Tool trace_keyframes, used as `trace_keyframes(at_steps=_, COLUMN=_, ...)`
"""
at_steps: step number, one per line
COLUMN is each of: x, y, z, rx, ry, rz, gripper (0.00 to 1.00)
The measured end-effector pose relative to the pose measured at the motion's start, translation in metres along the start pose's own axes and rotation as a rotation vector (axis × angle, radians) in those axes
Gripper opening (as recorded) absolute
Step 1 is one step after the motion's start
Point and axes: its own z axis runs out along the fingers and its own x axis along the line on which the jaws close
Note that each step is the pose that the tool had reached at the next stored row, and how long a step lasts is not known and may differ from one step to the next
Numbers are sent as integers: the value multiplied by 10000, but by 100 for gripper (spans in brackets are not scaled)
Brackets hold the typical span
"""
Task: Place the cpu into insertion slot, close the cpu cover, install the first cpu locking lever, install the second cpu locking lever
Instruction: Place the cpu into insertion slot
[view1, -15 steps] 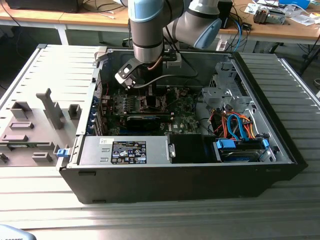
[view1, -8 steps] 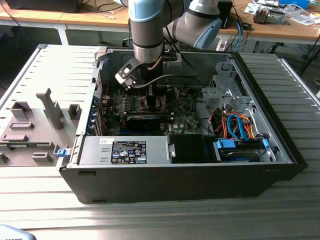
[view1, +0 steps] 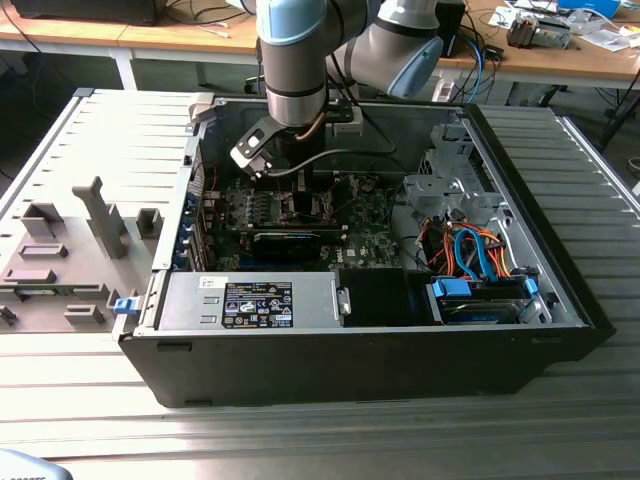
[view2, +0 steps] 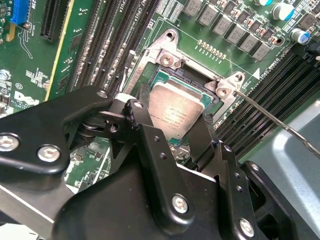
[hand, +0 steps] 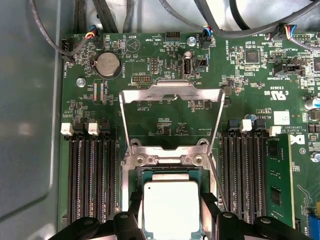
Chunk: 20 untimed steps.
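Part open around the small flat square silvery-beige cpu: black claw | cpu sits in the silver-rimmed square insertion slot on the green circuit board | thin silvery windowed metal cpu cover swung open, clear of the slot

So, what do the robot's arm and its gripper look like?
The arm is made of round silver-grey sections with pale blue caps on the joints. A dark cable loops out near its wrist. The gripper is matte black, built of jointed links held by silver screws.
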Motion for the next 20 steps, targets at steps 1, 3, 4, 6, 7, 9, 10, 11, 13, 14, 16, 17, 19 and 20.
trace_keyframes(at_steps=1, x=0, y=0, z=2, rx=-1, ry=1, rz=-1, gripper=54)
trace_keyframes(at_steps=3, x=0, y=0, z=2, rx=-1, ry=1, rz=-1, gripper=54)
trace_keyframes(at_steps=4, x=0, y=0, z=2, rx=-1, ry=1, rz=-1, gripper=54)
trace_keyframes(at_steps=6, x=0, y=0, z=3, rx=-1, ry=2, rz=-1, gripper=54)
trace_keyframes(at_steps=7, x=0, y=0, z=3, rx=-1, ry=2, rz=-1, gripper=54)
trace_keyframes(at_steps=9, x=2, y=1, z=7, rx=-10, ry=13, rz=0, gripper=55)
trace_keyframes(at_steps=10, x=2, y=1, z=7, rx=-7, ry=10, rz=0, gripper=62)
trace_keyframes(at_steps=11, x=1, y=1, z=5, rx=-4, ry=6, rz=-1, gripper=62)
trace_keyframes(at_steps=13, x=0, y=0, z=4, rx=-1, ry=3, rz=-1, gripper=62)
trace_keyframes(at_steps=14, x=0, y=0, z=4, rx=-1, ry=2, rz=-1, gripper=62)
trace_keyframes(at_steps=16, x=0, y=6, z=-68, rx=-1, ry=2, rz=0, gripper=62)
trace_keyframes(at_steps=17, x=0, y=11, z=-115, rx=-2, ry=3, rz=-1, gripper=62)
trace_keyframes(at_steps=19, x=0, y=14, z=-146, rx=-3, ry=4, rz=-1, gripper=62)
trace_keyframes(at_steps=20, x=0, y=14, z=-152, rx=-3, ry=3, rz=-1, gripper=62)
